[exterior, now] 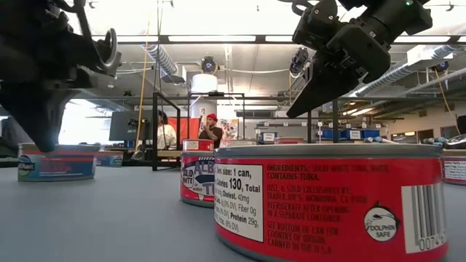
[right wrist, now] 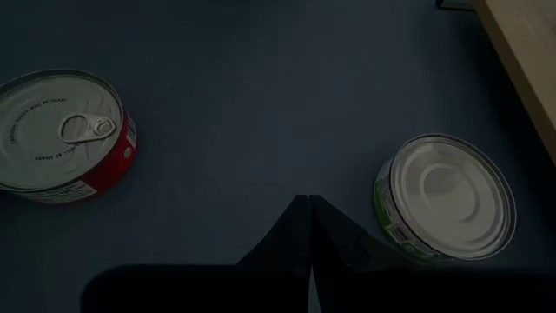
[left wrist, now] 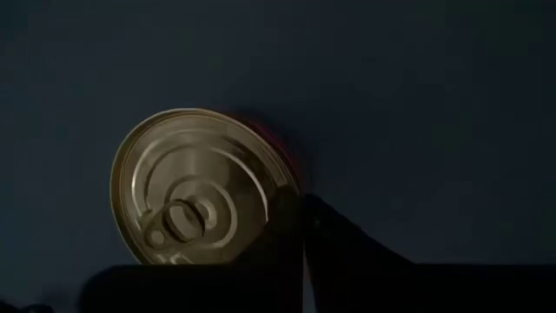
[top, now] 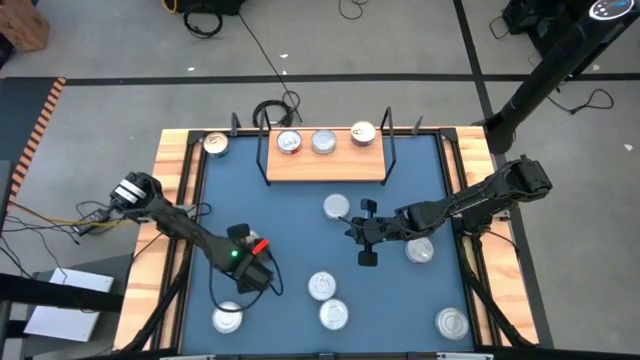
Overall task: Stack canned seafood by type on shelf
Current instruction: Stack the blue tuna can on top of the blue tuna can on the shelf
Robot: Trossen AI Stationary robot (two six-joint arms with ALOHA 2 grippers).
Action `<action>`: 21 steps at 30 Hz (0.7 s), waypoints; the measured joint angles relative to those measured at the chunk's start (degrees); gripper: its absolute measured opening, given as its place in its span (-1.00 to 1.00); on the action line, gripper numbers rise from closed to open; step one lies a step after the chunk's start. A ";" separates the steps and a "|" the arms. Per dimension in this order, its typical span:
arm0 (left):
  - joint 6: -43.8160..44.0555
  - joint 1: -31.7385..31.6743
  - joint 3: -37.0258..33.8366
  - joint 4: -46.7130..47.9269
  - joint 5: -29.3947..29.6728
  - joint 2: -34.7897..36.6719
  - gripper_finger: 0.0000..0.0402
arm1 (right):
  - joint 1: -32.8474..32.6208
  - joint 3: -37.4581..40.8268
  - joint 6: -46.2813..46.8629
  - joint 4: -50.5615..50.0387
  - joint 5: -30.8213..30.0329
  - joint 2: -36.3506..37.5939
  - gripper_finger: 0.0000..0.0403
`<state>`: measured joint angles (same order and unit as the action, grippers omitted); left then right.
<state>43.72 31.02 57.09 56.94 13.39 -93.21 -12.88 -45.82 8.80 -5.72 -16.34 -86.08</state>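
Observation:
The shelf (top: 325, 165) stands at the table's far edge with three cans on its board (top: 323, 141). More canned seafood sits loose on the blue table. My left gripper (top: 255, 265) points down near the table's left side, shut. Its fingertips (left wrist: 304, 204) stand right beside a gold-lidded, red-sided can (left wrist: 204, 187), which my gripper hides in the high view. My right gripper (top: 365, 237) hangs shut above the table's middle. It is between a red-sided can (right wrist: 61, 135) and a green-labelled can (right wrist: 447, 198) and touches neither. My left gripper has its shut fingers, pointing down from above, next to the gold-lidded can's side (left wrist: 282, 174). One finger (left wrist: 282, 230) overlaps the can's edge in the wrist view. Whether it touches the can, I cannot tell. Nothing is between the fingers.
Loose cans stand at the near edge (top: 228, 319), (top: 333, 314), (top: 452, 322), and one by the right arm (top: 418, 250). Another can (top: 216, 144) sits at the far left corner. A wooden rim (top: 170, 200) surrounds the table. People stand in the room beyond.

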 joint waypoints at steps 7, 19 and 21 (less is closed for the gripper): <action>-7.82 -2.14 3.79 0.21 -0.60 -0.32 -0.99 | 0.00 0.00 -0.20 -0.31 0.00 0.00 -0.94; -21.45 -7.34 12.21 1.21 -0.21 -0.26 -1.00 | 0.00 0.00 -0.24 -1.75 1.05 0.00 -0.94; -24.02 -8.72 13.33 1.68 -0.11 -0.26 -1.00 | 0.00 -0.01 -0.09 -2.12 1.09 0.00 -0.94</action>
<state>19.70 22.30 70.42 58.62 13.29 -93.47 -12.88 -45.83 8.71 -7.84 -15.25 -86.08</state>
